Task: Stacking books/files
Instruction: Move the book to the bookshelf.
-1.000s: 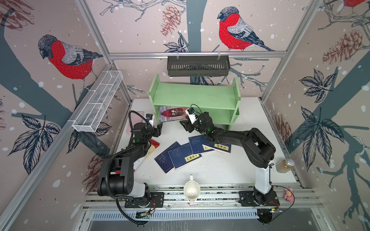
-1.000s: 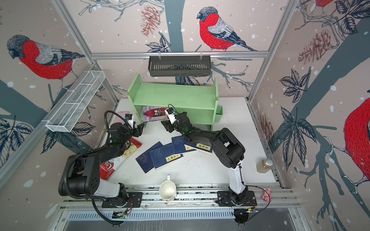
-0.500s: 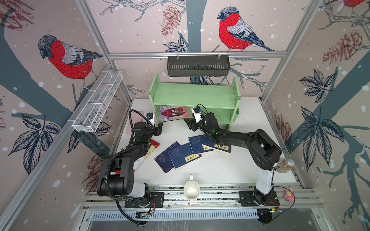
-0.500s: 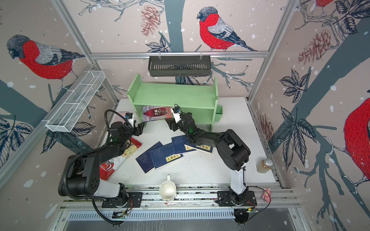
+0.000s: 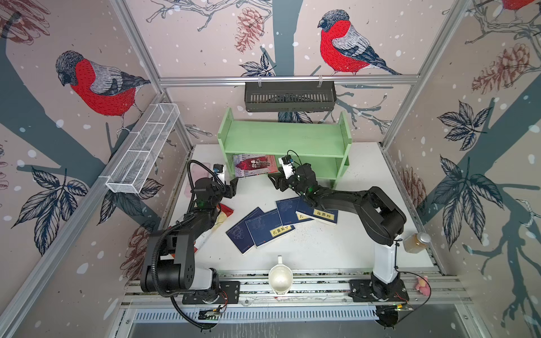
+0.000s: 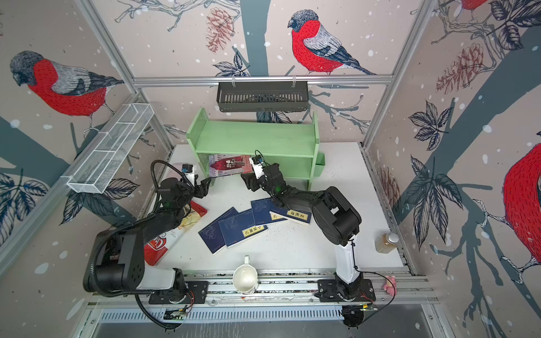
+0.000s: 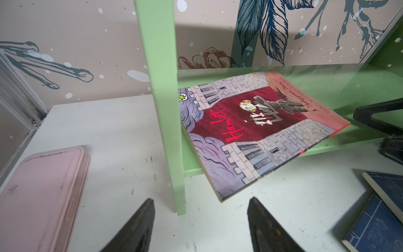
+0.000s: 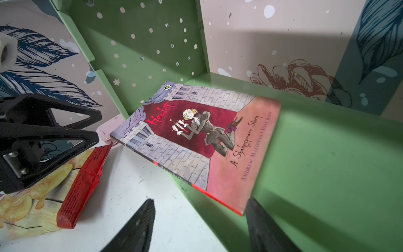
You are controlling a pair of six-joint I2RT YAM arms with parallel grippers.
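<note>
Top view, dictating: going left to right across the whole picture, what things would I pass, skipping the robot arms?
Wire basket → crisp bag → navy books → jar. The cup falls within the books' span, so it is left out.

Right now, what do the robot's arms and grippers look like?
The left arm and right arm are chunky black with white bottom segments, looping black cables and a tiny green light each. The left gripper and right gripper have two black pointed fingers.

Bright, even overhead light; soft shadows on table (image 5: pixel 336 251). Wrist pics bend at edges; left claw (image 7: pixel 201 199), right claw (image 8: pixel 200 199) out of focus.
</note>
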